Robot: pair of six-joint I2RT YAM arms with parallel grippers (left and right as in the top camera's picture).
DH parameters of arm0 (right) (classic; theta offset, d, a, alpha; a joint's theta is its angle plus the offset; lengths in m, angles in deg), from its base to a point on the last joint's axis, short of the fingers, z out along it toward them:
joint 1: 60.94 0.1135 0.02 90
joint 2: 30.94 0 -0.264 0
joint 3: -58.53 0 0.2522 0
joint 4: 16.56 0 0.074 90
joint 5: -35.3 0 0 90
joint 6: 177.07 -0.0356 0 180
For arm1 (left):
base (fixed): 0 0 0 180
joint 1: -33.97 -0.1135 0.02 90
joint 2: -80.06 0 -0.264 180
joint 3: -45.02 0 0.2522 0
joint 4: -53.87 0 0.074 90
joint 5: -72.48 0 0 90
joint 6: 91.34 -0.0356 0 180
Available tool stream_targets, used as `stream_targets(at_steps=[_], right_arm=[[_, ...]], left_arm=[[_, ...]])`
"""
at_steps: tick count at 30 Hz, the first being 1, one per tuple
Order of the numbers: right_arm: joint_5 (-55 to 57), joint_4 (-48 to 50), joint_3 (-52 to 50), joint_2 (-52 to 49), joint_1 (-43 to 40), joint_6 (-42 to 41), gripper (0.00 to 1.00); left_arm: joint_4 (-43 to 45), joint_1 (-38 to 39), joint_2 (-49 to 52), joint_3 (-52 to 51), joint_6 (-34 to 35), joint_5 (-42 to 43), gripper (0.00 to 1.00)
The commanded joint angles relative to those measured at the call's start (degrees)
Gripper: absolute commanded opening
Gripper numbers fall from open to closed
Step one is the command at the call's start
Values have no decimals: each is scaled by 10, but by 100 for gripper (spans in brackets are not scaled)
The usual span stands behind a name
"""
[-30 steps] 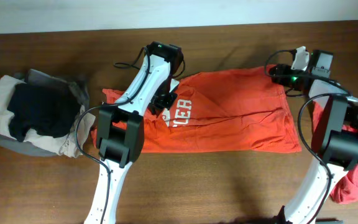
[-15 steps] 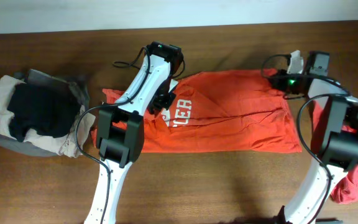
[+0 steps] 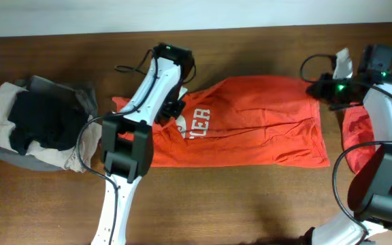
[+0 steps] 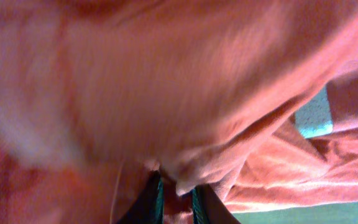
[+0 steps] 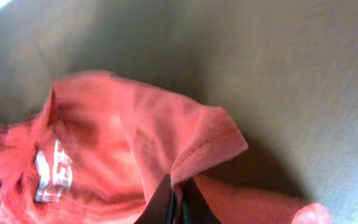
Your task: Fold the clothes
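T-shirt [image 3: 250, 126] corner newly clamped in right fingers [image 5: 160, 205], drawn outward; left fingers [image 4: 145, 208] still pinch it.

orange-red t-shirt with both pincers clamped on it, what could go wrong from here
The right pincer grips only the hem edge of the orange-red cloth T-shirt; a pull may slip it free.
The left pincer pinches a bunched fold, perhaps several layers, so lifting could drag the whole shirt.
The crumpled red garment lies by the right arm and might snag.
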Motion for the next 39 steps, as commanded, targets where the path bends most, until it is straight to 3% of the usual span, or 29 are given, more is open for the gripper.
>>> stream_targets(at_steps=[1,8,16,22,33,39], right_arm=[[3,-50,1,2,15,7,4],[23,-143,1,2,38,7,4],[184,-239,1,2,68,-42,4],[245,-259,1,2,87,-62,5],[245,-253,1,2,115,-62,6],[245,-256,1,2,115,-62,6]], left_arm=[[-10,-11,-55,0,6,2,18],[-16,-12,-101,0,6,47,21],[-16,-14,-138,0,-5,47,24],[-16,-18,-213,0,1,14,24],[-15,-17,-466,-19,144,-106,25],[53,-17,-532,-196,196,-128,28]])
